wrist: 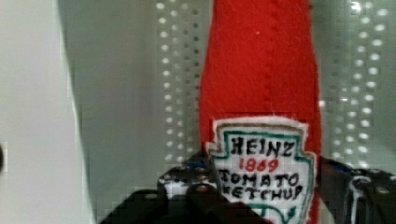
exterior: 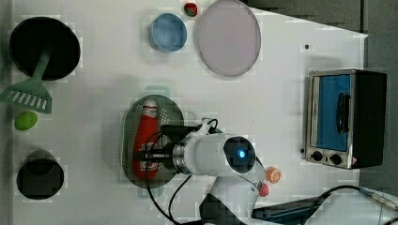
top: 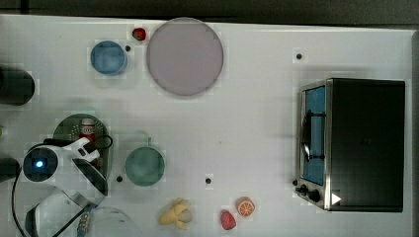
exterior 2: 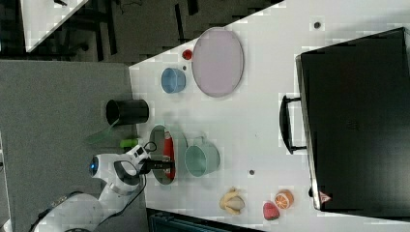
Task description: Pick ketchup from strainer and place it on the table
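Note:
The ketchup (exterior: 146,126), a red felt bottle with a white shield label, lies flat in the pale green strainer (exterior: 126,136), its cap pointing away from the arm. My gripper (exterior: 145,157) reaches down over the bottle's lower half. In the wrist view the ketchup (wrist: 261,70) rests on the strainer's perforated bottom (wrist: 140,93), and the dark fingers (wrist: 187,184) sit against both sides of the bottle at its label, shut on it. In the top view the ketchup (top: 88,129) pokes out from under the arm, near the left edge of the white table (top: 257,123).
A teal mug (top: 144,166) stands just to the top view's right of the strainer. Farther off are a blue bowl (top: 108,58), a strawberry (top: 139,33), a large round plate (top: 185,56) and a toaster oven (top: 356,143). Toy fruit (top: 175,213) lies along the near edge.

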You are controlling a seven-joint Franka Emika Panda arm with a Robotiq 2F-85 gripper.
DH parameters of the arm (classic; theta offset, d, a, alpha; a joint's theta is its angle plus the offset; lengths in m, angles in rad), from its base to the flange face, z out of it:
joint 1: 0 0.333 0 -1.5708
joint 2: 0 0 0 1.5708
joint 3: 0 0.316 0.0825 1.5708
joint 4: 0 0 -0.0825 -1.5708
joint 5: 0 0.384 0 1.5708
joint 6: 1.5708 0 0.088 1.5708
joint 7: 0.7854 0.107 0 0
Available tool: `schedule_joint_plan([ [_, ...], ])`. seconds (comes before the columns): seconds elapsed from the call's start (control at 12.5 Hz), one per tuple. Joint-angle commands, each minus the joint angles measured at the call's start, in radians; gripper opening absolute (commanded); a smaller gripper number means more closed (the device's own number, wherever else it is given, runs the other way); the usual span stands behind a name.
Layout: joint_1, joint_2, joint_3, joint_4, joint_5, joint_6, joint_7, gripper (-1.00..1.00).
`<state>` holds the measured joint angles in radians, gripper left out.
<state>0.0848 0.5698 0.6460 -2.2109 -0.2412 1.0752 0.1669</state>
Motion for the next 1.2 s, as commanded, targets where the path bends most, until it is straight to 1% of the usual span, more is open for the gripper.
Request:
schedule_joint_plan([
  [0.08,-0.013,-0.12,0.045,0.029,0.016,-0.068,0.044,0.21],
  [0.16,-0.023,-0.169,0.059,0.038,0.035,-0.125,0.044,0.21],
  [0.32,-0.042,-0.263,0.074,0.078,0.109,-0.247,0.043,0.21],
  [0.48,-0.068,-0.335,0.071,0.136,0.175,-0.336,0.014,0.21],
  [0.56,-0.083,-0.357,0.064,0.171,0.192,-0.374,-0.003,0.21],
  [0.8,-0.13,-0.368,0.02,0.288,0.195,-0.519,-0.062,0.21],
  [0.96,-0.158,-0.356,-0.034,0.355,0.195,-0.61,-0.165,0.21],
  [1.2,-0.188,-0.332,-0.148,0.426,0.194,-0.646,-0.311,0.21],
])
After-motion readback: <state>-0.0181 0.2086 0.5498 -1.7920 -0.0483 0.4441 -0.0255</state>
